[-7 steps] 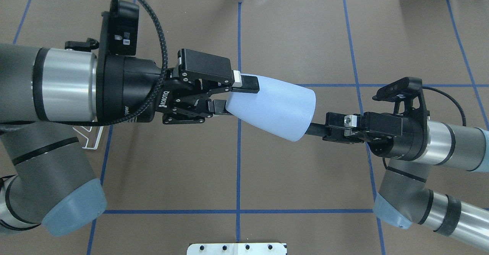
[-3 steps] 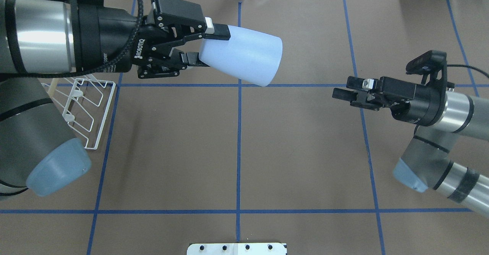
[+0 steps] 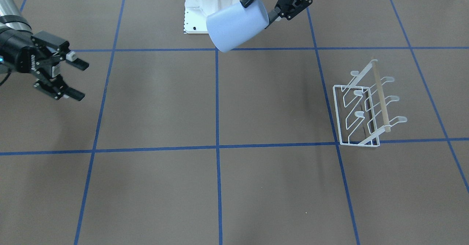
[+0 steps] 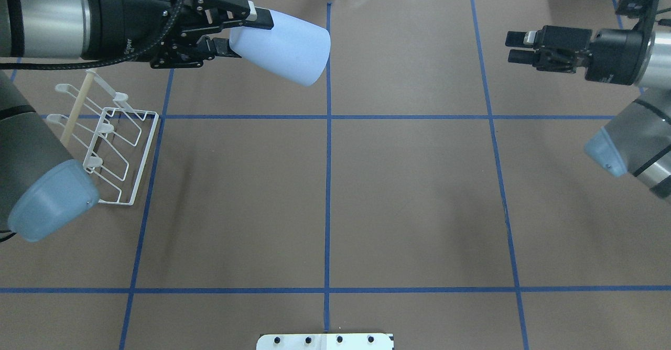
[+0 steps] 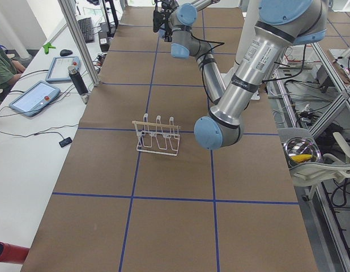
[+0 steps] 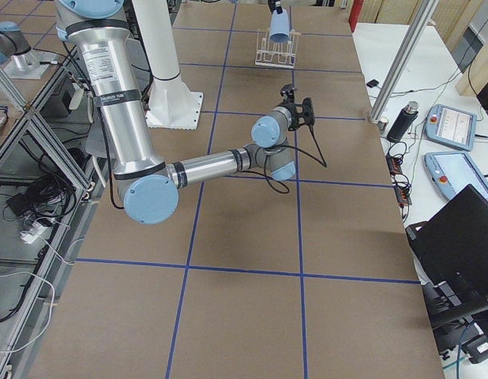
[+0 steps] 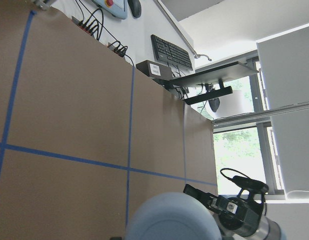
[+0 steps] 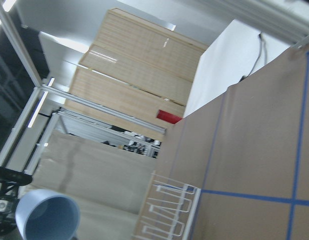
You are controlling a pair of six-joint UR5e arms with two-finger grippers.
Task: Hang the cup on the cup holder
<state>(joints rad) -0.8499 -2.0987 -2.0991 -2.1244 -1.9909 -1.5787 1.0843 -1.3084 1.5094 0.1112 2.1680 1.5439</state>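
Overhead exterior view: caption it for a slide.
Left gripper holds the blue cup clear of the white rack; right gripper open, empty.

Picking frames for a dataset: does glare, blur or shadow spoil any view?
Left wrist-mounted: the window is washed out, and the cup fills the bottom edge as a soft blur. Right wrist-mounted: lights flare at upper left, yet the cup holder is legible. Overhead exterior: only faint, soft shadows on the table.

The cup (image 8: 47,216) (mouth showing) is left of rack (image 8: 169,210)
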